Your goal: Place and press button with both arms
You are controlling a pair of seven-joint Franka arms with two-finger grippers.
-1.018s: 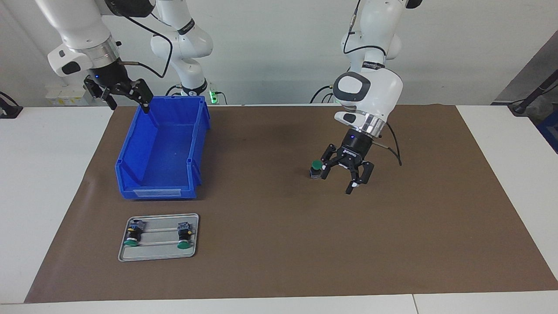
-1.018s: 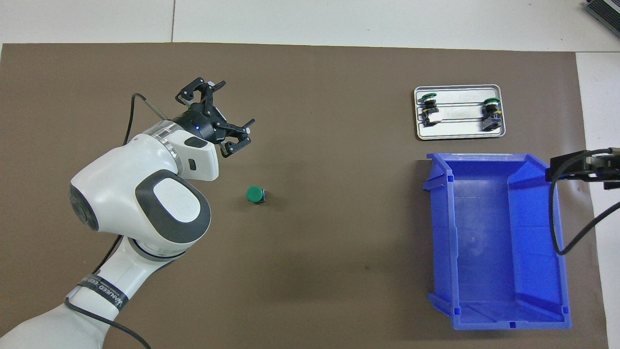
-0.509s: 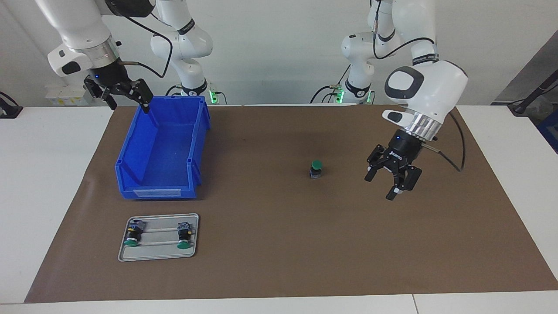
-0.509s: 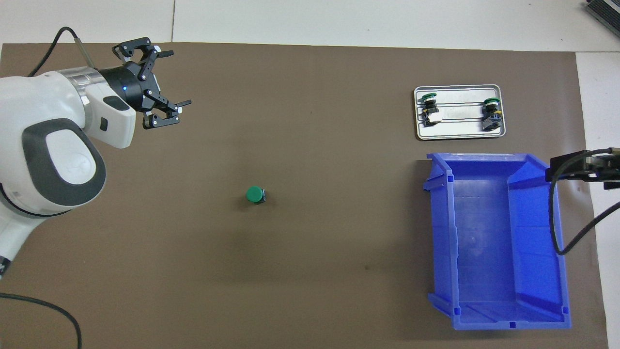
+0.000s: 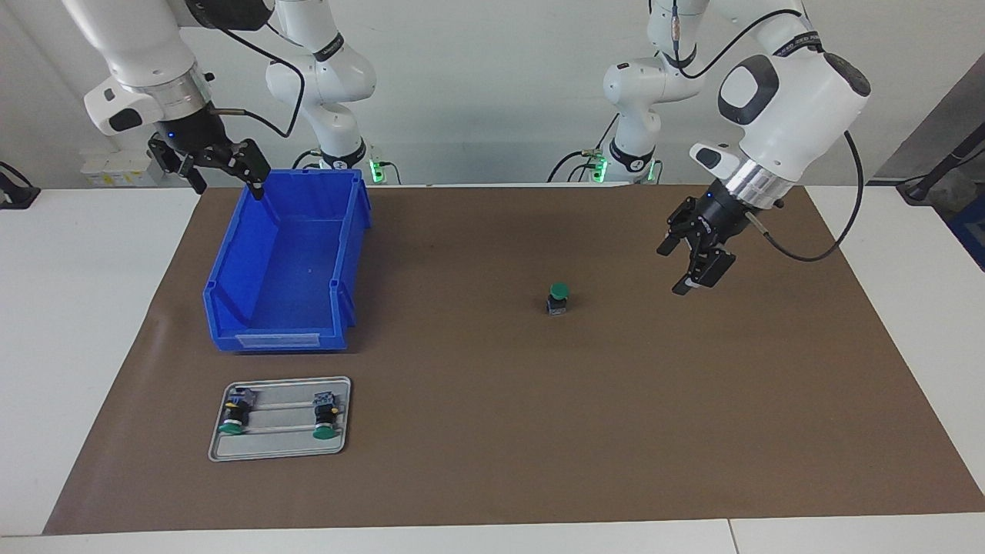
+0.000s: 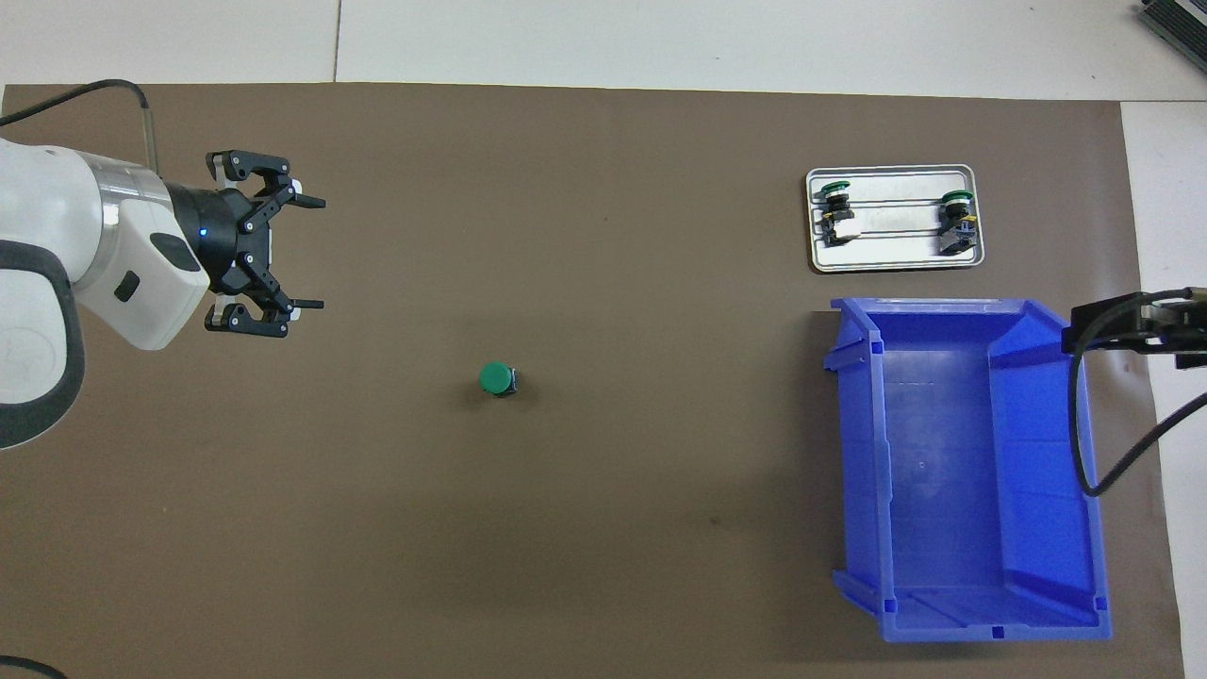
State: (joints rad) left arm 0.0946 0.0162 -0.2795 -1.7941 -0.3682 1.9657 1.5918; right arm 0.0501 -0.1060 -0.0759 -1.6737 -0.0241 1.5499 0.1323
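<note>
One green-capped button [image 5: 559, 296] [image 6: 497, 379] stands upright on the brown mat, cap up, alone in the middle of the table. My left gripper [image 5: 673, 271] [image 6: 316, 253] hangs open and empty above the mat, well off toward the left arm's end of the table from the button. My right gripper [image 5: 229, 188] [image 6: 1094, 325] waits open and empty over the rim of the blue bin [image 5: 350, 254] [image 6: 858, 453], at the corner toward the right arm's end.
A small metal tray [image 5: 281, 446] [image 6: 896, 264] lies farther from the robots than the bin. It holds two more green buttons [image 5: 233, 414] [image 5: 326, 419] on their sides. The bin's inside shows nothing in it. The brown mat [image 5: 492, 431] covers most of the table.
My left gripper has drawn away from the button, swung toward the left arm's end of the table and risen. The button stays where it stood. The right arm has not moved.
</note>
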